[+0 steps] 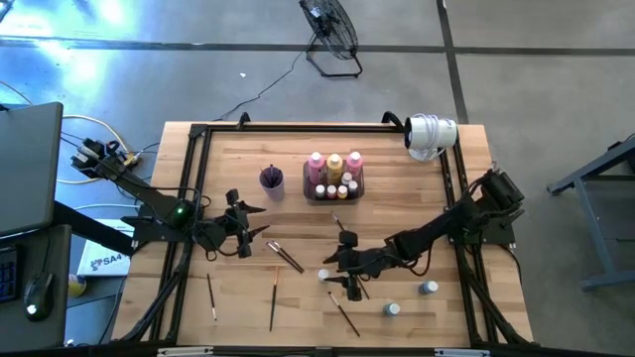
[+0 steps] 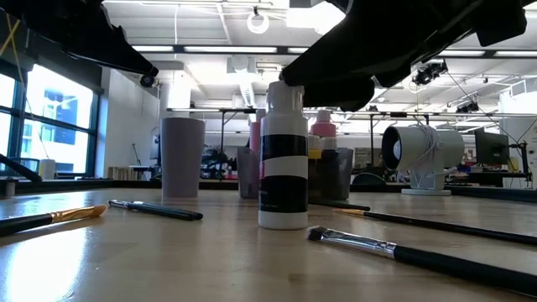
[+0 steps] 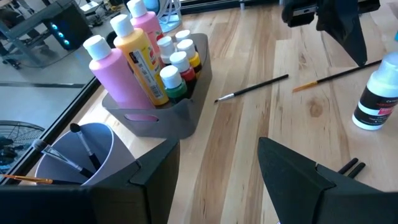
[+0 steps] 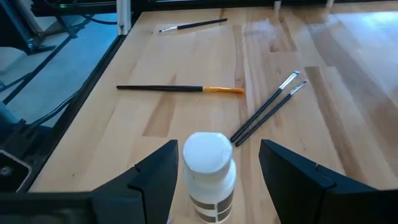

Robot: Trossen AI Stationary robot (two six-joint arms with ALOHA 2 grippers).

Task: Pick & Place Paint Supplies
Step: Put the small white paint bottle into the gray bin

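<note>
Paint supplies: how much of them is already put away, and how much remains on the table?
Done: several paint bottles stand in the grey tray, and brushes sit in the purple cup. In hand: the open right gripper brackets a white-capped bottle, not yet gripped. Left: loose brushes and two small bottles. The left gripper hovers open.

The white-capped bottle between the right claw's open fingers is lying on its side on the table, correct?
Not quite. The white-capped bottle does sit between the open fingers of the right gripper, but it stands upright on the table, not on its side. The right wrist view and the low view both show this.
</note>
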